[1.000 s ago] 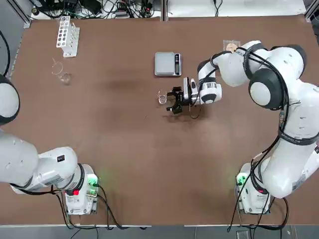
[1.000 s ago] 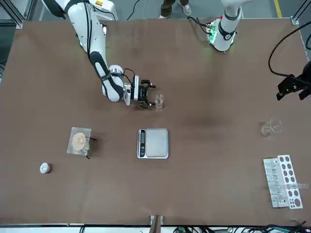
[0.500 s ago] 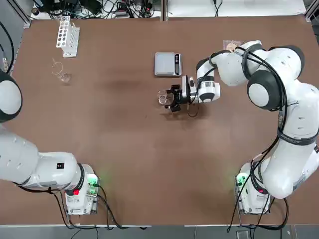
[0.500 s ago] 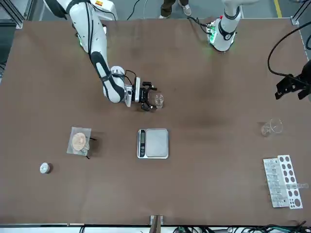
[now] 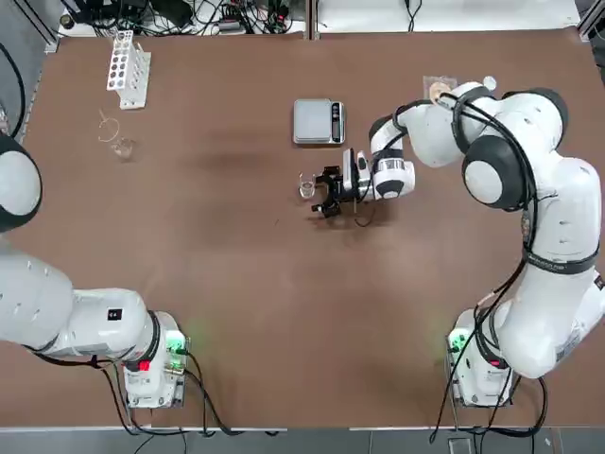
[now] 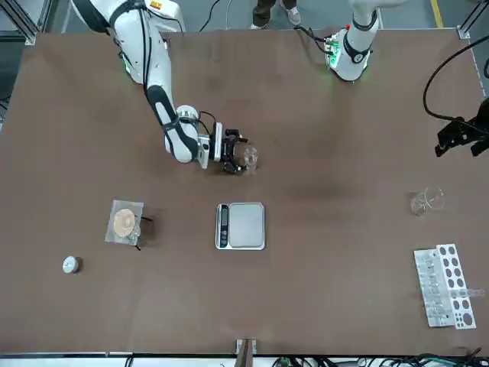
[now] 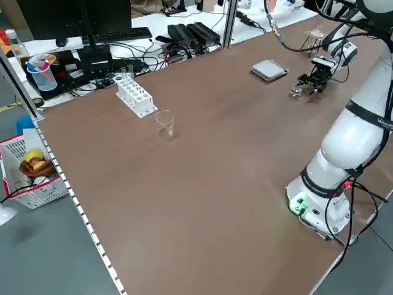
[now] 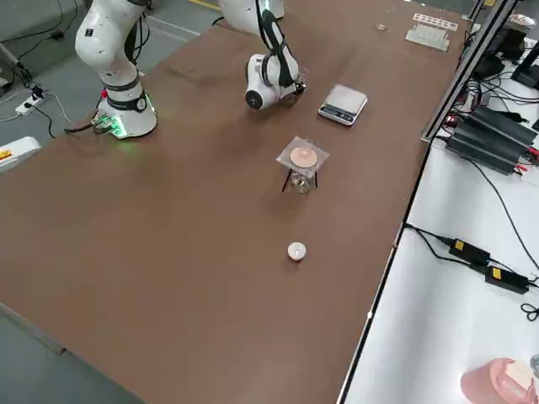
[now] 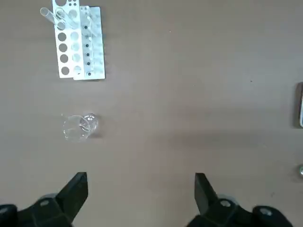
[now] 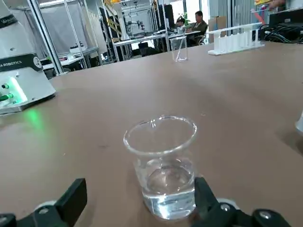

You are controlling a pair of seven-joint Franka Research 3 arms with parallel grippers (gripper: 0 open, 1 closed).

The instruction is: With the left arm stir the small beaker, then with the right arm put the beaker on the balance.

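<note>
The small beaker point(image 5: 306, 185) is a tiny clear glass with a little water, standing upright on the brown table just below the balance point(image 5: 319, 121), a flat silver-grey scale. My right gripper point(image 5: 320, 192) lies low over the table, open, with its fingertips to either side of the beaker's near edge. In the right wrist view the beaker point(image 10: 161, 165) stands just ahead of the two fingers point(image 10: 71, 198), closer to one of them and not pinched. My left gripper point(image 6: 457, 139) hovers open and empty at the table's left edge, far from the beaker; the left wrist view point(image 9: 139, 182) looks down on the white test-tube rack and a larger clear glass.
A white test-tube rack point(image 5: 128, 68) and a larger clear glass point(image 5: 121, 147) stand at the far left. A little stand with an orange disc point(image 6: 126, 222) and a small white round object point(image 6: 70, 264) sit on the right side. A person's feet point(image 6: 275, 9) show beyond the table.
My right gripper has slid a little closer to the small beaker and stays open. The left arm has barely shifted.
</note>
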